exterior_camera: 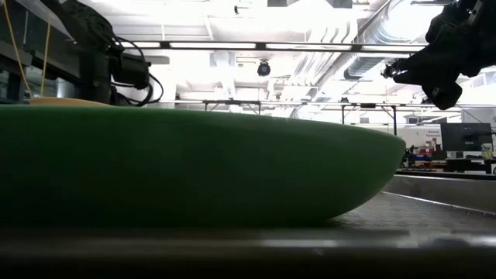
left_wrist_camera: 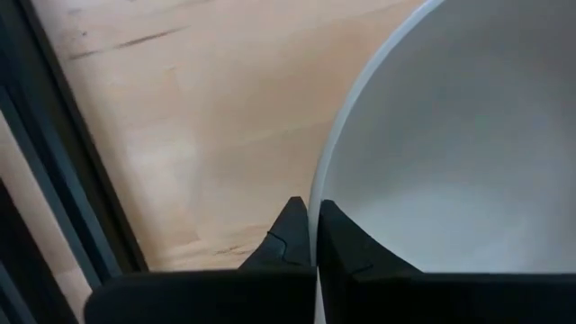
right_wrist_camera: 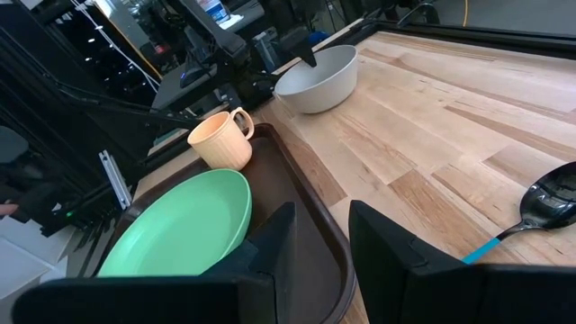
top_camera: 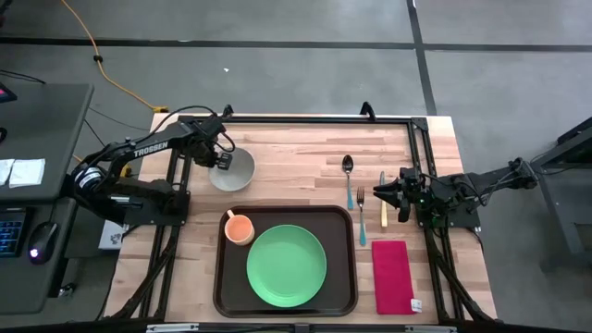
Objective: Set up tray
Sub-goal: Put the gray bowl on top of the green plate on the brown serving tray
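Note:
A dark brown tray (top_camera: 342, 231) lies at the near middle of the table and carries a green plate (top_camera: 286, 265) and an orange cup (top_camera: 239, 228). A pale grey bowl (top_camera: 233, 171) stands on the wood behind the tray's left corner. My left gripper (top_camera: 223, 159) is shut on the bowl's rim. My right gripper (top_camera: 382, 194) hovers open over the table's right side, above the cutlery, and touches nothing. The right wrist view shows the bowl (right_wrist_camera: 317, 79), cup (right_wrist_camera: 222, 139), plate (right_wrist_camera: 180, 229) and tray (right_wrist_camera: 310, 193). My left gripper (left_wrist_camera: 313, 238) pinches the bowl's rim (left_wrist_camera: 315, 211) on its far-left side. One finger (left_wrist_camera: 346, 247) is inside the bowl and the other finger (left_wrist_camera: 286, 238) outside. The fingers come from above, pointing down. The bowl's base appears to rest on the table (right_wrist_camera: 317, 106).
To the right of the tray lie a spoon (top_camera: 348, 176) and a fork (top_camera: 362, 217), both blue-handled, a yellow-handled knife (top_camera: 383, 199) and a red napkin (top_camera: 392, 276). A black frame (top_camera: 314, 118) borders the table's far and side edges. Bare wood lies between bowl and spoon.

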`<state>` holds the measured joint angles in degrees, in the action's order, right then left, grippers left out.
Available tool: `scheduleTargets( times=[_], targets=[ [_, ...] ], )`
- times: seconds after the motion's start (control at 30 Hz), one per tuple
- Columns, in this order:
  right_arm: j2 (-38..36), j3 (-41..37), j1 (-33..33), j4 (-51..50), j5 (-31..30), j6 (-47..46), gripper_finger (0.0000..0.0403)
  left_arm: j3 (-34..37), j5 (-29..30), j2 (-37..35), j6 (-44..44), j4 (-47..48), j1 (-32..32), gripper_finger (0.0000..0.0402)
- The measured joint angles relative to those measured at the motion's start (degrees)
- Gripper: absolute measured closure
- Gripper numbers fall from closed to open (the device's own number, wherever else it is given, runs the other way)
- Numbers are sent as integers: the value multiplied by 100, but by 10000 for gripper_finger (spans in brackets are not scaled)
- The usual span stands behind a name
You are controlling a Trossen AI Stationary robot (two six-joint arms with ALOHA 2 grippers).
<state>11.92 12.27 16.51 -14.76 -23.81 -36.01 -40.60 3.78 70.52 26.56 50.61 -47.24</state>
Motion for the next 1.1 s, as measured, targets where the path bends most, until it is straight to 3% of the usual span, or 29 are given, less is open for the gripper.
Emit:
scheduleTargets(
  times=[0.27, 0.73, 1.1],
  targets=[
    [0, 0, -1, 0, 0, 0, 320, -104, -77, 13, -249, -73, 0, 378],
    [0, 0, 1, 0, 2, 0, 320, -953, -119, 17, -556, 65, -2, 383],
    [0, 0, 0, 0, 0, 0, 320, -1767, -786, 15, -737, 279, 0, 383]
  ],
)
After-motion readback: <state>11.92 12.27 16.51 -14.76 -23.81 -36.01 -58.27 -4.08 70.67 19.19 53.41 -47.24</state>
